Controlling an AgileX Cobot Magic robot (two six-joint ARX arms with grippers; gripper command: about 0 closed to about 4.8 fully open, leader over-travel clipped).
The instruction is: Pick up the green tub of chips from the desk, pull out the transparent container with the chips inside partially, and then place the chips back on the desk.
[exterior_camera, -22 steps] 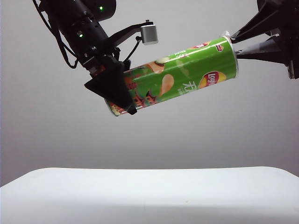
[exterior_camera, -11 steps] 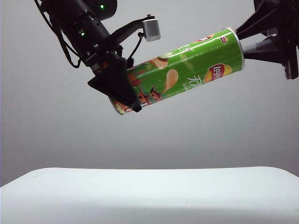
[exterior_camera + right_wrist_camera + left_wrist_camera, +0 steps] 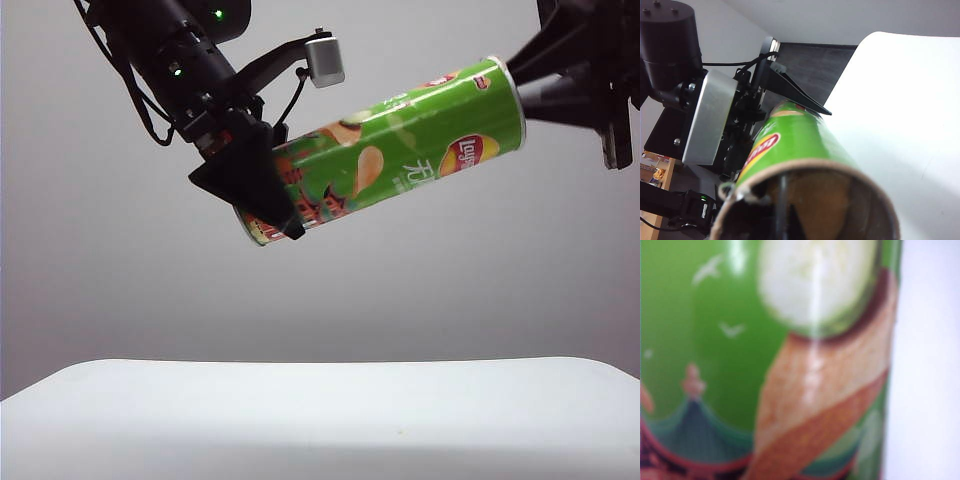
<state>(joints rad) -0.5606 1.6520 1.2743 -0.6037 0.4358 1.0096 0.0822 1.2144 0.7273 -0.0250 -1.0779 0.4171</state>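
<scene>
The green tub of chips [image 3: 390,160] hangs tilted high above the desk [image 3: 320,420], its open end up at the right. My left gripper [image 3: 262,200] is shut on its lower end, where the building artwork is; that print [image 3: 740,340] fills the left wrist view. My right gripper [image 3: 515,85] is at the open mouth, its tips hidden at the rim. In the right wrist view I look into the tub [image 3: 795,145], with a dark finger [image 3: 782,210] inside the brown mouth. The transparent container and the chips are not visible.
The left arm's silver camera box [image 3: 324,62] juts out above the tub. The white desk [image 3: 900,100] lies far below both grippers. A dark floor and a wooden shelf show past its far edge in the right wrist view.
The tub has shifted slightly right and its open end has risen a little. The right gripper stayed at about the same height, and its fingers have drawn closer at the mouth.
</scene>
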